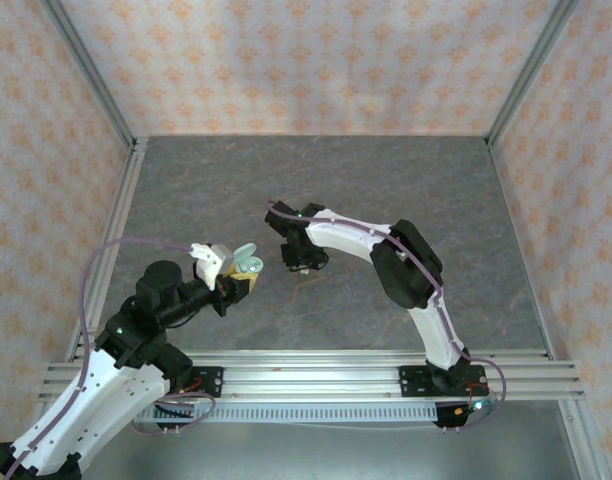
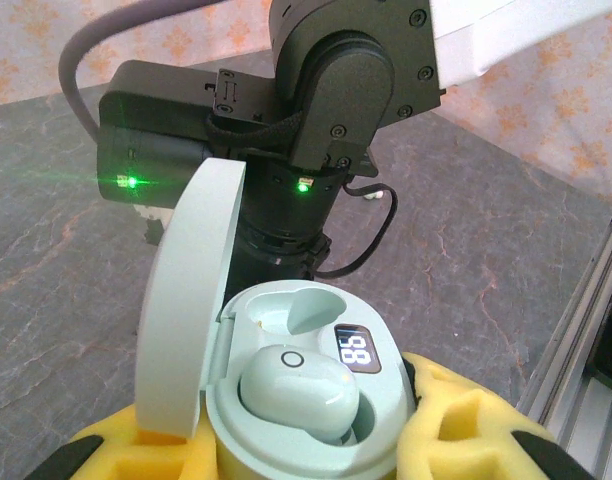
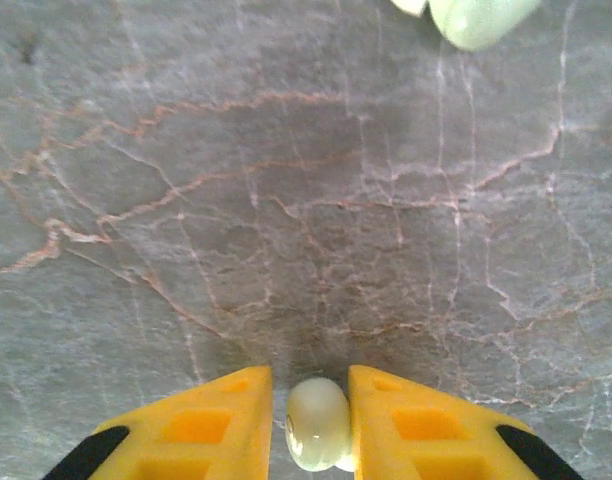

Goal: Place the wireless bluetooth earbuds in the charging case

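Note:
My left gripper (image 2: pixel 296 442) is shut on the mint charging case (image 2: pixel 286 455), whose body sits between the yellow fingers (image 2: pixel 466 420) with its lid (image 2: pixel 186 300) swung open to the left. One pale earbud (image 2: pixel 298 390) lies in the near socket. The far socket (image 2: pixel 286 310) is empty, and a small display (image 2: pixel 358 350) is lit. In the top view the case (image 1: pixel 248 258) is left of my right gripper (image 1: pixel 304 262). That right gripper (image 3: pixel 310 385) is down at the table around a second earbud (image 3: pixel 317 423). Its right finger touches the bud and a thin gap shows on the left.
The grey marbled table (image 3: pixel 286 200) stretches bare ahead of the right gripper. A mint rounded shape (image 3: pixel 481 18) shows at the top edge of the right wrist view. The right arm's black wrist (image 2: pixel 316 120) stands close behind the case. Patterned walls (image 1: pixel 306 60) enclose the table.

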You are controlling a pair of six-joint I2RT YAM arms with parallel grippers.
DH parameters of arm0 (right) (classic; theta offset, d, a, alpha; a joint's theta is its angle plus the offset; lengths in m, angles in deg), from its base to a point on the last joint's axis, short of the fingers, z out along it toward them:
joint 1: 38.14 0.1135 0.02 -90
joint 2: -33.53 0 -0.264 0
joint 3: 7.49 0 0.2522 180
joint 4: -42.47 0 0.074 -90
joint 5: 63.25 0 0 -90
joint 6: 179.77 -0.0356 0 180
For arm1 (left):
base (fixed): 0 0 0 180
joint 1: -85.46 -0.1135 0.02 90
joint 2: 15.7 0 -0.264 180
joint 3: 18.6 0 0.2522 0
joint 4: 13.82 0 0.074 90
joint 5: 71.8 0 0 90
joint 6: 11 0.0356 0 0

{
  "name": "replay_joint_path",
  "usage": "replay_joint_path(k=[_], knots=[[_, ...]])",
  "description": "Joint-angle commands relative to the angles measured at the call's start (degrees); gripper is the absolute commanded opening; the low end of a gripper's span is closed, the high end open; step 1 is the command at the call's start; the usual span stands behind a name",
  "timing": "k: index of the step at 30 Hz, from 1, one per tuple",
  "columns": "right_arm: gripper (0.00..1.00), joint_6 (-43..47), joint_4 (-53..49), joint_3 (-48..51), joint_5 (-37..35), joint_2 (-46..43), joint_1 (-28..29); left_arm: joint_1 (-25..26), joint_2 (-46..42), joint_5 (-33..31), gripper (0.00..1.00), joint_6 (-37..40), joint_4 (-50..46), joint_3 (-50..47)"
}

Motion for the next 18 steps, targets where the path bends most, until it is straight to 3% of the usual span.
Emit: replay_joint_path(k=[1, 11, 18], knots=[[0.28, 1.19, -2.59, 0.57, -1.06, -1.08, -0.26, -0.29, -0.42, -0.81, 0.00, 0.25, 0.44, 0.80], [0.24, 2.67, -4.49, -0.99, -1.53, -0.04, -0.26, -0.32, -1.39, -0.90, 0.00, 0.19, -0.54, 0.91], [0.18, 1.32, -3.40, 1.64, -1.13, -6.33, -1.02, -0.32, -1.39, -0.73, 0.00, -0.34, 1.66, 0.13]])
